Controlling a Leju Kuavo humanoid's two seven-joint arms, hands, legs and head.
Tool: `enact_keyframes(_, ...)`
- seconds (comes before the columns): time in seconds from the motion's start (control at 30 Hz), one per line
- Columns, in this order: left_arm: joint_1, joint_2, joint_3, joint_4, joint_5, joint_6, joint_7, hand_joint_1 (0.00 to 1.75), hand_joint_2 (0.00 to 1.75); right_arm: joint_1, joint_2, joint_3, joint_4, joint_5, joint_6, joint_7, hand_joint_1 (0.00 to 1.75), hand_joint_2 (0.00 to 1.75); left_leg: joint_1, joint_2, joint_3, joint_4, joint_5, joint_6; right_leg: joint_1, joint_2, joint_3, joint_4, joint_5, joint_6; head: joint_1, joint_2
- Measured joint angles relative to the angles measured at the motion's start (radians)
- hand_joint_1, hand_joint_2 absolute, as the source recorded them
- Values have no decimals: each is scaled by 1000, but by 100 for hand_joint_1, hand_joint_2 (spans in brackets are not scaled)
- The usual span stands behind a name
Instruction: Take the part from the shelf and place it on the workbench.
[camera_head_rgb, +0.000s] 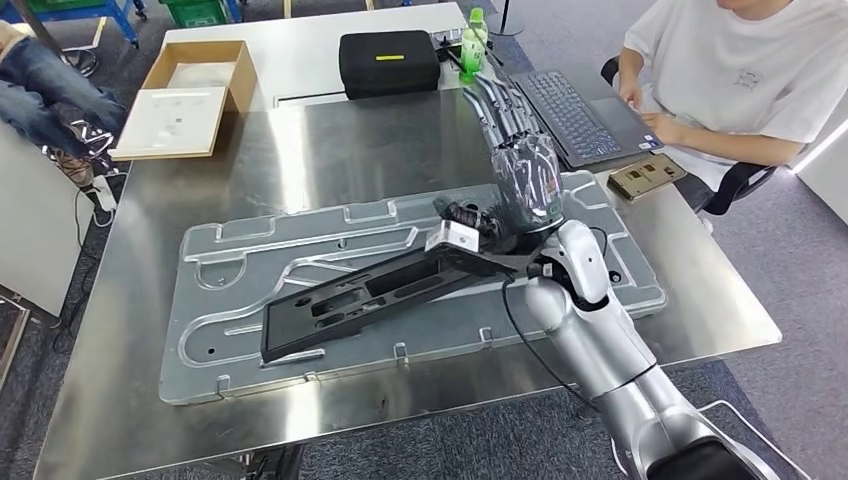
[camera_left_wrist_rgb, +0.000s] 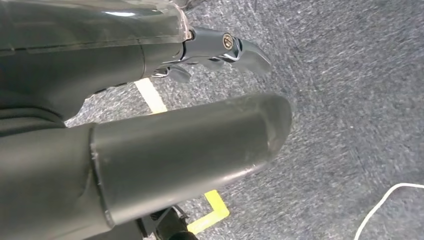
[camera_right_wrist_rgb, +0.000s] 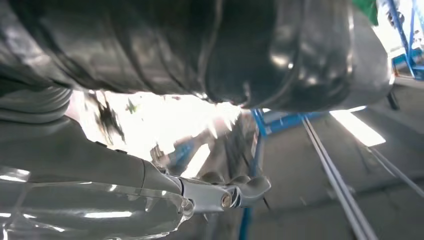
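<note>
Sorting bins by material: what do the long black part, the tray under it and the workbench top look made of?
Black part: likely moulded plastic, matte, with recessed pockets. Tray: seemingly thin translucent grey formed plastic, with raised ribs. Workbench: brushed sheet metal, probably stainless steel, with soft reflections.

I see the part (camera_head_rgb: 375, 298), a long black plastic panel with cut-outs. It lies slanted across the grey tray (camera_head_rgb: 230, 360) near the workbench's (camera_head_rgb: 150, 250) front edge.

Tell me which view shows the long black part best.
The head view: the black part lies lengthwise on the grey moulded tray, with the right hand above its far end. The right wrist view gives only the hand's own fingers and a blurred room; the left wrist view looks at carpet.
</note>
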Motion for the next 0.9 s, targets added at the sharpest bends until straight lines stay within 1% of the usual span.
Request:
enact_keyframes(0.07, 2, 0, 0, 0, -1, 2, 3, 0, 0, 13, -2, 2, -37, 81, -18, 4, 0, 0, 2, -3, -2, -1, -2, -12, -1, -8, -1, -7, 5, -12, 0, 0)
enact_keyframes(0.1, 4, 0, 0, 0, 0, 3, 6, 0, 0, 18, -1, 4, -55, 113, -23, 7, 0, 0, 3, -3, -8, 12, -14, -17, -3, -13, 0, -11, 9, -19, 0, 0)
enact_keyframes(0.13, 6, 0, 0, 0, 1, 4, 9, 0, 0, 20, -1, 8, -73, 139, -26, 9, 0, 0, 4, -2, -24, 45, -37, -21, -5, -19, 1, -16, 12, -26, -1, 0)
enact_keyframes(0.17, 8, 0, 0, 0, 2, 5, 11, 0, 0, 23, -1, 13, -88, 158, -28, 12, 0, 0, 6, 0, -48, 98, -67, -23, -4, -25, 2, -18, 13, -32, -1, 0)
enact_keyframes(0.2, 10, 0, 0, 0, 3, 5, 12, 0, 0, 26, -1, 19, -102, 174, -29, 15, 0, 0, 7, 3, -79, 166, -97, -25, -3, -31, 1, -19, 13, -36, -1, 0)
enact_keyframes(0.23, 11, 0, 0, 0, 5, 6, 10, 0, 0, 31, -1, 26, -113, 187, -30, 17, 0, 0, 7, 4, -110, 231, -119, -26, 0, -37, 1, -18, 12, -38, -1, 0)
enact_keyframes(0.27, 13, 0, 0, 0, 5, 6, 8, 0, 0, 36, -1, 33, -122, 197, -30, 19, 0, 0, 7, 5, -129, 271, -126, -27, 2, -44, 2, -17, 10, -40, -1, 0)
enact_keyframes(0.3, 13, 0, 0, 0, 6, 6, 6, 0, 0, 40, -1, 41, -131, 204, -30, 20, 0, 0, 7, 6, -133, 277, -114, -27, 4, -50, 3, -16, 8, -42, -1, 0)
enact_keyframes(0.33, 13, 0, 0, 0, 6, 6, 3, 0, 0, 42, -1, 47, -139, 208, -30, 20, 0, 0, 7, 8, -117, 244, -87, -25, 6, -57, 5, -14, 5, -42, -1, 0)
enact_keyframes(0.37, 13, 0, 0, 0, 7, 7, 1, 0, 0, 43, -1, 51, -147, 210, -30, 22, 0, 0, 6, 16, -86, 180, -51, -22, 7, -64, 9, -12, 1, -41, -1, 0)
enact_keyframes(0.4, 13, 0, 0, 0, 7, 7, -1, 0, 0, 43, -1, 55, -154, 211, -30, 23, 0, 0, 3, 35, -53, 112, -25, -17, 8, -71, 12, -10, -4, -39, -1, 0)
enact_keyframes(0.43, 13, -1, 0, 0, 8, 8, -2, 0, 0, 43, -1, 57, -159, 211, -30, 25, 0, 0, -3, 56, -25, 55, -7, -11, 11, -77, 14, -7, -8, -36, -1, 0)
enact_keyframes(0.47, 13, -1, 0, 0, 9, 9, -4, 0, 0, 42, -1, 58, -164, 211, -30, 26, 0, 0, -9, 72, -10, 20, 0, -5, 13, -84, 15, -4, -11, -32, -1, 0)
enact_keyframes(0.5, 13, -1, 0, 0, 9, 10, -6, 0, 0, 42, -1, 60, -167, 209, -30, 27, 0, 0, -14, 79, -6, 9, -3, 0, 16, -92, 16, -4, -12, -28, -1, 0)
enact_keyframes(0.53, 14, -2, 0, 0, 10, 12, -8, 0, 0, 42, -1, 62, -170, 207, -30, 29, 0, 0, -16, 73, -7, 6, 0, 4, 18, -101, 17, -3, -13, -24, -1, 0)
enact_keyframes(0.57, 16, -2, 0, 0, 12, 15, -10, 0, 0, 42, -1, 64, -172, 204, -30, 29, 0, 0, -14, 61, -8, 4, 3, 9, 18, -109, 18, -4, -16, -19, 0, 0)
enact_keyframes(0.6, 18, -2, 0, 0, 13, 17, -12, 0, 0, 41, -1, 66, -174, 202, -30, 30, 0, 0, -12, 50, -7, 0, 6, 14, 16, -103, 18, 1, -22, -13, -1, 0)
enact_keyframes(0.63, 20, -2, 0, 0, 16, 19, -13, 0, 0, 41, -1, 67, -175, 201, -30, 30, 0, 0, -9, 39, -6, -3, 10, 19, 13, -85, 13, 19, -38, -7, 0, 0)
enact_keyframes(0.67, 21, -2, 1, 0, 18, 20, -14, 0, 0, 40, -1, 68, -176, 201, -30, 31, 0, 0, -6, 29, -5, -6, 13, 25, 9, -60, -2, 58, -65, -1, 0, 0)
enact_keyframes(0.7, 21, -2, 1, 0, 20, 21, -15, 0, 0, 41, -2, 69, -177, 201, -30, 32, 0, 0, -5, 19, -6, -7, 15, 28, 5, -35, -26, 115, -98, 3, 0, 0)
enact_keyframes(0.73, 22, -2, 1, 0, 22, 21, -15, 0, 0, 42, -2, 69, -177, 200, -30, 33, 0, 0, -4, 8, -8, -7, 17, 31, 3, -22, -57, 181, -130, 6, 0, 0)
enact_keyframes(0.77, 23, -2, 1, 0, 24, 22, -15, 0, 0, 43, -2, 70, -177, 200, -30, 34, 0, 0, -4, -4, -10, -7, 18, 32, 0, -18, -83, 237, -151, 8, 0, 0)
enact_keyframes(0.8, 26, -1, 1, 0, 26, 23, -15, 0, 0, 44, -3, 71, -176, 200, -30, 35, 0, 0, -4, -17, -11, -7, 19, 32, -2, -17, -97, 264, -153, 10, 0, 0)
enact_keyframes(0.83, 29, -1, 2, 0, 28, 23, -15, 0, 0, 44, -3, 73, -175, 199, -30, 35, 0, 0, -4, -29, -12, -6, 20, 31, -5, -16, -91, 252, -135, 10, 0, 0)
enact_keyframes(0.87, 32, -1, 2, 0, 29, 24, -15, 0, 0, 43, -3, 74, -175, 199, -30, 34, 0, 0, -4, -42, -11, -6, 22, 30, -8, -11, -66, 204, -102, 9, 0, 0)
enact_keyframes(0.9, 33, -1, 2, 0, 30, 25, -15, 0, 0, 41, -3, 75, -175, 198, -30, 34, 0, 0, -3, -55, -11, -5, 23, 27, -11, 4, -32, 133, -68, 8, 0, 0)
